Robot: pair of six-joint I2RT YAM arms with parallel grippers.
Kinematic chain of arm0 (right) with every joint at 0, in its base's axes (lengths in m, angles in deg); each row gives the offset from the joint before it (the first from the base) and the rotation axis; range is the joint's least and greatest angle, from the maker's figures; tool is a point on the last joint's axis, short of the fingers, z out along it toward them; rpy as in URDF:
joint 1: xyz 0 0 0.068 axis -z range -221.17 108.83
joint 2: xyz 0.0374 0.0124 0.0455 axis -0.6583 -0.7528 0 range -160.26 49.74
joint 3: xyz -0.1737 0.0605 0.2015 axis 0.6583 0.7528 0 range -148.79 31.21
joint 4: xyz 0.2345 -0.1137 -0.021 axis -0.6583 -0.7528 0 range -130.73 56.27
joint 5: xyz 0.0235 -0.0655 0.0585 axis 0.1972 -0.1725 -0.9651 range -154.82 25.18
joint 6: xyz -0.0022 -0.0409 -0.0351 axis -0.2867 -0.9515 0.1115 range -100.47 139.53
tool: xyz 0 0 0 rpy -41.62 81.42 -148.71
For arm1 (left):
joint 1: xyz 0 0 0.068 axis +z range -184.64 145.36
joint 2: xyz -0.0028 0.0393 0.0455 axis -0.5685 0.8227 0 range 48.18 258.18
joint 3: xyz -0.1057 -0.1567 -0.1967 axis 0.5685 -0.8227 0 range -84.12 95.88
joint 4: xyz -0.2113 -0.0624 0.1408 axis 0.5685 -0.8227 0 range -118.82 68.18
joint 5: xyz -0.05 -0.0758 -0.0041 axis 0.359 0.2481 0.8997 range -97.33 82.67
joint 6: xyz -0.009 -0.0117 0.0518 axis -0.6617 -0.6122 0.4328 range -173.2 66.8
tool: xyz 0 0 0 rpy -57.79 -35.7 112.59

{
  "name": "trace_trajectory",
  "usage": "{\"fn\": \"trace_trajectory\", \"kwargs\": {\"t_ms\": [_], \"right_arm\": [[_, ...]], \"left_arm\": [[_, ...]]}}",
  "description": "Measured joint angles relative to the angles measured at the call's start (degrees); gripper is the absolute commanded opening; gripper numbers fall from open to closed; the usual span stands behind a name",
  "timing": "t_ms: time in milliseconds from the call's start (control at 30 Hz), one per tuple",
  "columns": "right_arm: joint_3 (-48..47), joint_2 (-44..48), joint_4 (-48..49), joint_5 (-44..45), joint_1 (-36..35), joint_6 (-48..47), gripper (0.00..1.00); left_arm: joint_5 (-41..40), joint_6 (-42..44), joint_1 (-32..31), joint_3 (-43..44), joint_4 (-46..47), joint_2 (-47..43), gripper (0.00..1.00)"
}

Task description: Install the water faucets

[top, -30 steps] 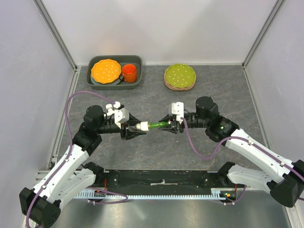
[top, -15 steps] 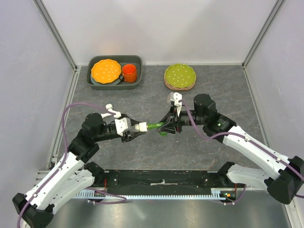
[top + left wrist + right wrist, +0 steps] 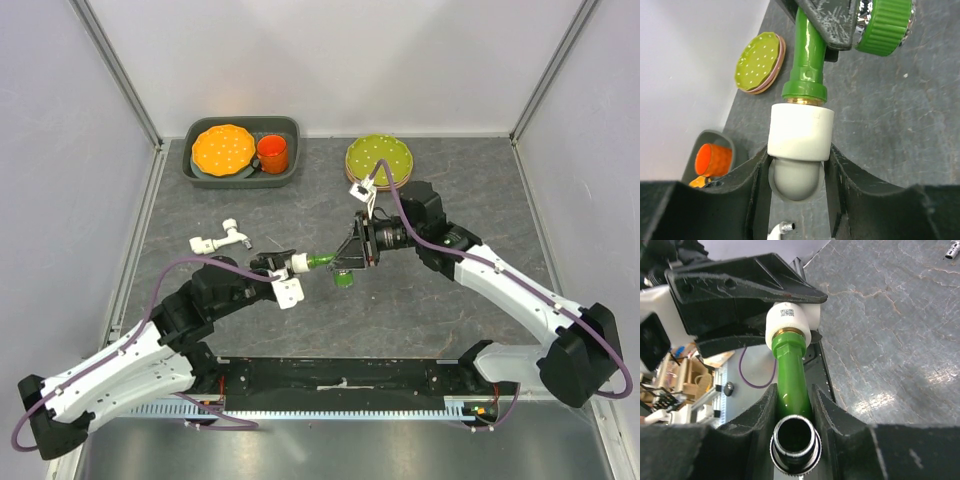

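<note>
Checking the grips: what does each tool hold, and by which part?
Both hold the green faucet: the left tool clamps its white end piece, the right tool its green stem.

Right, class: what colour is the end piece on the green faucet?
The end piece of the green faucet is white; the left wrist view shows it best.

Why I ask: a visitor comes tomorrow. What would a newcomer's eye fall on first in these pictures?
The green faucet, held at mid-table between both arms: the left tool clamps its white end piece, and the right tool grips its stem. Next, the white faucet lying alone on the table behind the left arm, and the orange plate in the tray at the back left.
</note>
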Motion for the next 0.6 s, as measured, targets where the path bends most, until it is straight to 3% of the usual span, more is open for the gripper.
{"fn": "trace_trajectory", "kwargs": {"t_ms": [67, 100, 200, 367, 600], "right_arm": [[0.0, -1.0, 1.5, -0.6, 0.6, 2.9, 0.0], [0.0, -1.3, 2.1, -0.8, 0.7, 4.0, 0.0], [0.0, -2.1, 3.7, -0.7, 0.7, 5.9, 0.0], [-0.4, -2.2, 6.1, 1.1, 0.7, 5.9, 0.0], [-0.5, -2.2, 5.7, 2.1, 0.9, 3.2, 0.0]], "left_arm": [[-3.1, 1.5, -1.2, -0.5, 0.9, 0.2, 0.38], [-4.4, 2.1, -1.6, -0.9, 1.3, 0.1, 0.54], [-6.5, 2.7, -2.3, -1.6, 2.5, -0.4, 0.72], [-6.4, 0.9, -3.2, -1.8, 4.1, -2.0, 0.83], [-7.0, -4.1, -3.3, -1.2, 3.4, -2.0, 0.82]]}}
